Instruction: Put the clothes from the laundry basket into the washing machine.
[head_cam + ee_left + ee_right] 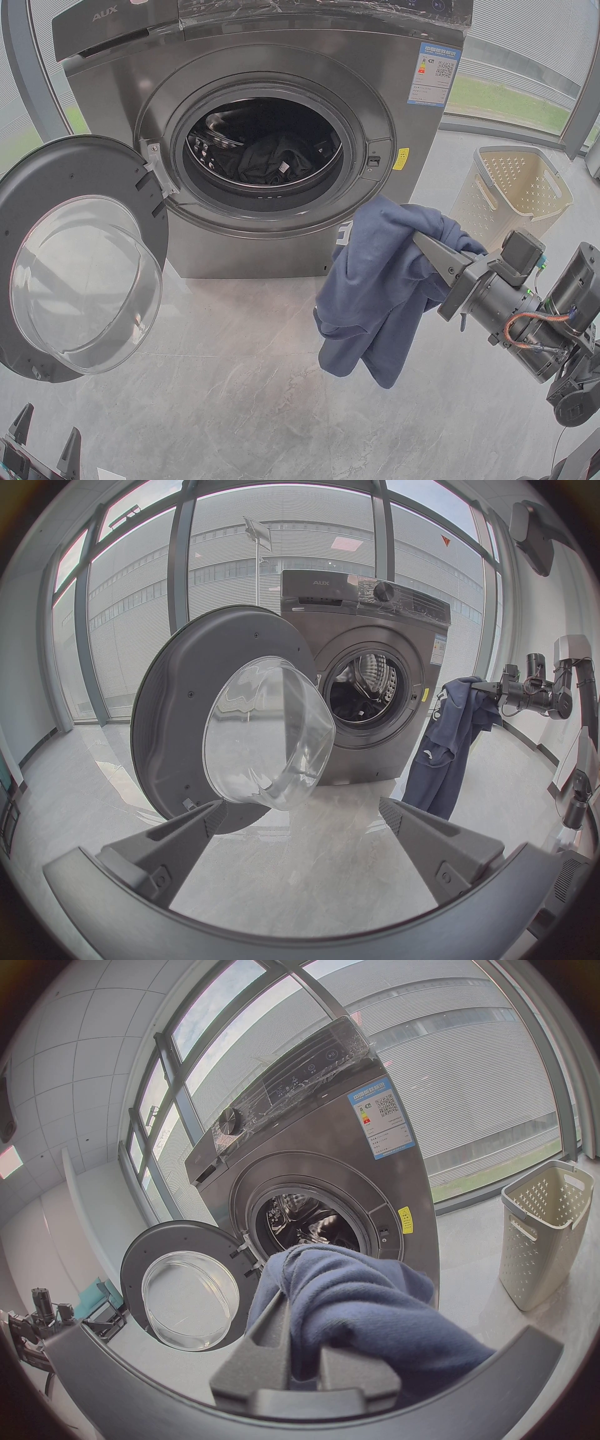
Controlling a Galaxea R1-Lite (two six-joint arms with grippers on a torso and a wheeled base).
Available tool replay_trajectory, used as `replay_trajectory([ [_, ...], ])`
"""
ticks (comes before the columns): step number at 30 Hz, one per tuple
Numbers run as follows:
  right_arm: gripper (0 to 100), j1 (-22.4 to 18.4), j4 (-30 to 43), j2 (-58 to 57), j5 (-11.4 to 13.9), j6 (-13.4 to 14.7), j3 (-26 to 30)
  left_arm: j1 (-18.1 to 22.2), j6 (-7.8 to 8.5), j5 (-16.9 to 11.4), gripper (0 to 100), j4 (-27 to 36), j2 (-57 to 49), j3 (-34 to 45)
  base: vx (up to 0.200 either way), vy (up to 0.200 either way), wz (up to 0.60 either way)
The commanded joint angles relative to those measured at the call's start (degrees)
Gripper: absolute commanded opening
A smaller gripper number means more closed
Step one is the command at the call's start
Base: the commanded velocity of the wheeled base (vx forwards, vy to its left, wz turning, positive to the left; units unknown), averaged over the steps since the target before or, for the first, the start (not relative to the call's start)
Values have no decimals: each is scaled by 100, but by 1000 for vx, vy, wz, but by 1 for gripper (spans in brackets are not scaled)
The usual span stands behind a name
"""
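Note:
My right gripper (431, 247) is shut on a navy blue garment (375, 287) that hangs in the air in front of the washing machine (262, 144), below and right of the drum opening. The same garment (362, 1310) drapes over the shut fingers (269, 1347). The round door (75, 256) stands swung open to the left. Dark clothes (269, 159) lie inside the drum. The beige laundry basket (512, 187) stands on the floor to the right of the machine. My left gripper (300, 842) is open and holds nothing, low at the near left (44, 434).
Grey tiled floor (237, 375) spreads in front of the machine. The open door's glass bowl (269, 730) juts out towards the left gripper. Tall windows (219, 561) stand behind the machine.

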Motion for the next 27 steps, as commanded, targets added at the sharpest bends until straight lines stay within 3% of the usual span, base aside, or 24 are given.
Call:
replay_trajectory([
  [1,0,100,10,83,-10,-23,-83,4,3,0,100,-2,-84,92,0,0,0],
  [13,0,161,-52,751,-1,-14,-734,4,55,27,100,-11,-92,101,0,0,0],
  [21,0,609,-70,1049,-71,-5,-1296,40,82,71,100,-82,-101,101,0,0,0],
  [23,0,636,-78,1085,-19,13,-1366,40,-77,18,100,-284,-92,-294,0,0,0],
  [25,0,741,-78,1120,17,65,-1402,31,-375,-193,100,-372,206,-1094,0,0,0],
  [27,0,750,-78,1146,104,92,-1463,-13,-428,-562,100,-319,505,-1375,0,0,0],
])
